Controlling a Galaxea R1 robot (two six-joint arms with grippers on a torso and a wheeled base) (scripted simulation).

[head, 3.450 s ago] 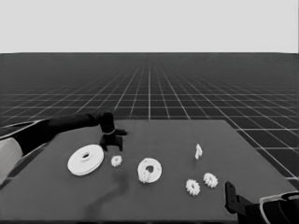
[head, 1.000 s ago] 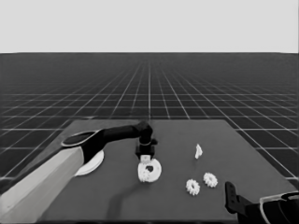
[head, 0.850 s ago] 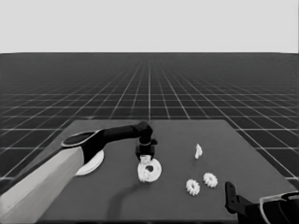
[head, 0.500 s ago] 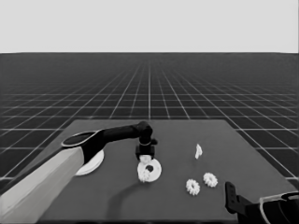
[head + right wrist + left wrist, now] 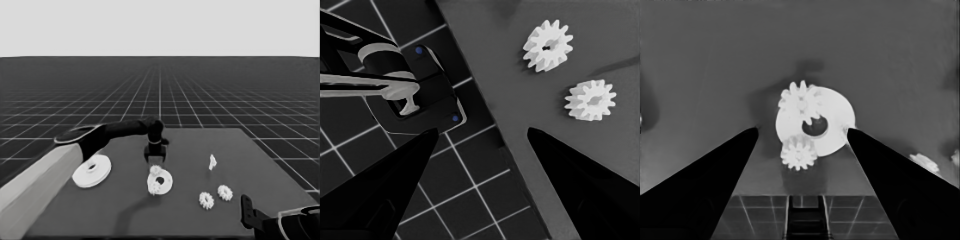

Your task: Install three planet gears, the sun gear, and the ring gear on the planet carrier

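Note:
The smaller round part (image 5: pixel 165 181) (image 5: pixel 835 120) lies at mid-table. My left gripper (image 5: pixel 155 158) (image 5: pixel 801 130) hangs just above its far rim, fingers wide open and holding nothing. One planet gear (image 5: pixel 156 170) (image 5: pixel 798 152) sits at that rim between the fingers; whether it is seated I cannot tell. Another gear (image 5: pixel 158 189) (image 5: pixel 801 100) rests on the part's face. The larger round part (image 5: pixel 92 171) lies to the left, partly behind my left arm. Two loose gears (image 5: pixel 206 200) (image 5: pixel 225 192) lie near the front right, in the right wrist view as well (image 5: pixel 548 46) (image 5: pixel 590 100).
A thin white piece (image 5: pixel 212 161) stands at the right of the table. My right gripper (image 5: pixel 248 214) (image 5: pixel 480 132) waits open at the lower right corner, over the table's edge. Dark machinery with blue lights (image 5: pixel 415 95) shows past that edge.
My left arm has swung from the table's left end to the smaller round part. The gear that lay beside the larger part is now at the smaller part's rim. The right arm stayed still.

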